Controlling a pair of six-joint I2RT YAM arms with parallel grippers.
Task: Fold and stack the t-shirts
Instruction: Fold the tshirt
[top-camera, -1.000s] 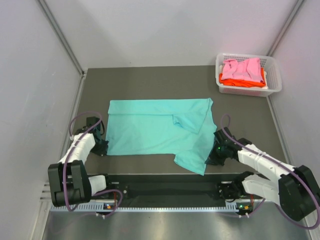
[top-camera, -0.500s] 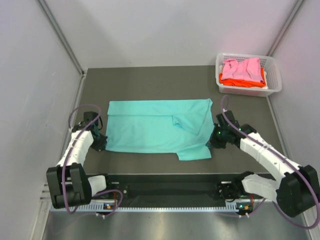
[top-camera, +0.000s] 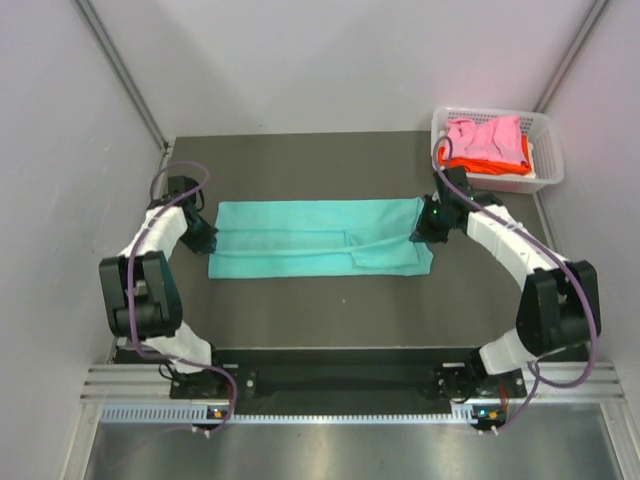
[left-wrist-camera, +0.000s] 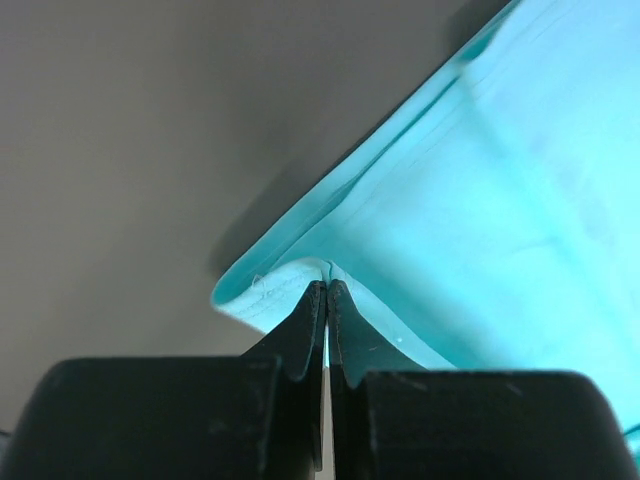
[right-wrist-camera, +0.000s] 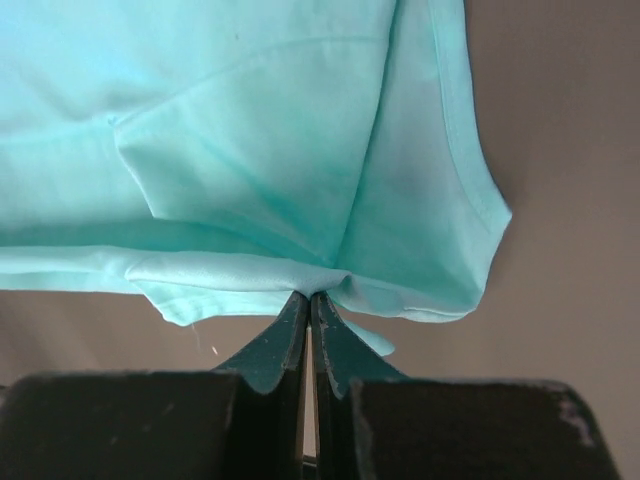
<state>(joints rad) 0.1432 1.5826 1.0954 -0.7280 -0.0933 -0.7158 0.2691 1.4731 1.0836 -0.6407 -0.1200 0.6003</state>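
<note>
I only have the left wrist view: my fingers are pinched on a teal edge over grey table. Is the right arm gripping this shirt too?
Observer: Yes. The right arm's fingers are shut on an edge of the teal t-shirt, at its right end.
Operator: How does the shirt lie overall?
Observer: From above it is a long, narrow band across the table. It looks doubled over lengthwise, with the left arm's fingers pinching the opposite end.
Operator: Where are the other shirts?
Observer: The pink t-shirt lies on top of the orange t-shirt inside the white basket, at the table's far right corner.
</note>
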